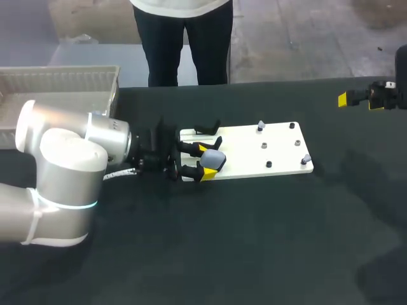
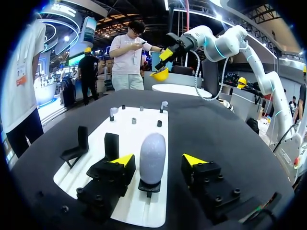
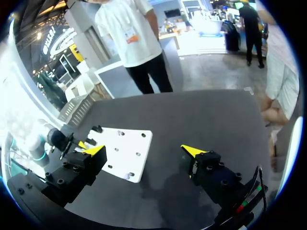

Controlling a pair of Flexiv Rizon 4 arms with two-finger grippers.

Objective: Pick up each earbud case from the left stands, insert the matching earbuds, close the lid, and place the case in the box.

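One earbud case [image 2: 152, 158] between parted jaws

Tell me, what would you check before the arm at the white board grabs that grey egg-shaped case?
1. Case upright on its stand: ok.
2. Left gripper open, one finger on each side of the case: ok.
3. Grip on the case: not ok yet, a gap shows beside it.
4. Earbuds waiting at the far end of the board: ok.
5. Right gripper open and well away from the board: ok.
6. Box in place on the table behind the left arm: ok.
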